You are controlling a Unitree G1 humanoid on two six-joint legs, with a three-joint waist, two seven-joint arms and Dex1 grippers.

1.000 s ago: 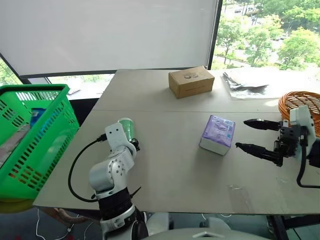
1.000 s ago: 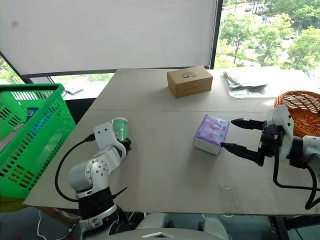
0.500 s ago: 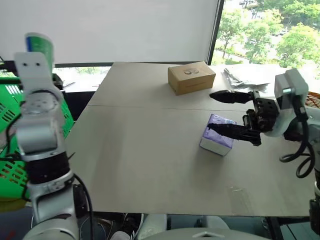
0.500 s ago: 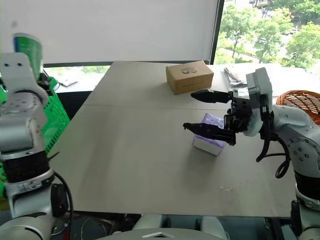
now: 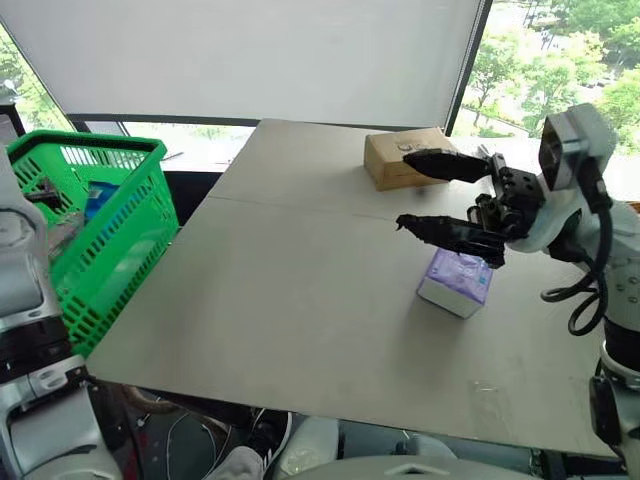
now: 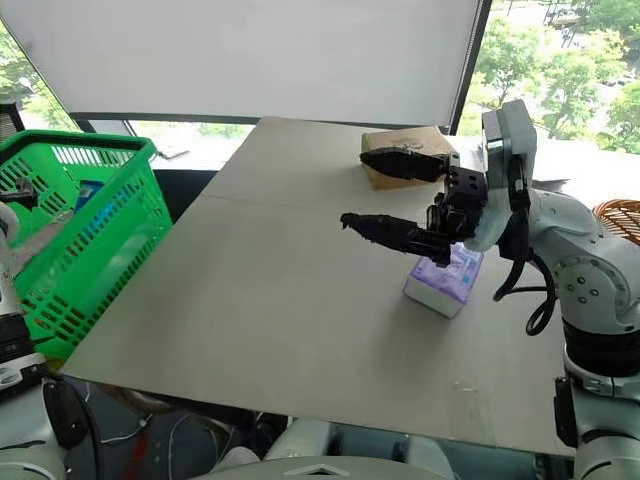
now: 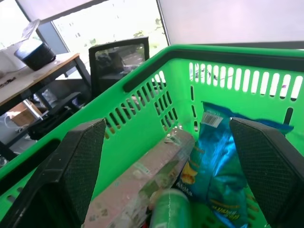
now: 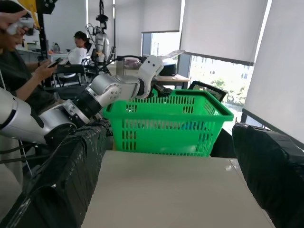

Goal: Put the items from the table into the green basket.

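The green basket (image 5: 95, 215) stands off the table's left edge. In the left wrist view my left gripper (image 7: 166, 126) hangs open over it, nothing between its fingers (image 7: 71, 166). Below lies a green drink can (image 7: 170, 209) beside a blue snack bag (image 7: 218, 166) and a long pack (image 7: 142, 180). On the grey table (image 5: 280, 270) rests a purple-and-white tissue pack (image 5: 457, 283). My right gripper (image 5: 403, 190) hovers open above and just left of it, pointing left, with nothing in it.
A brown cardboard box (image 5: 400, 158) sits at the table's far side behind my right gripper. An orange wicker basket (image 6: 620, 212) shows at the right edge. People (image 8: 78, 52) sit at desks beyond the green basket, with a black office chair (image 7: 118, 57) close to it.
My left gripper swung up and left over the green basket with the can, then opened; the can now lies inside. My right gripper rose and moved left above the tissue pack. The camera turned left.
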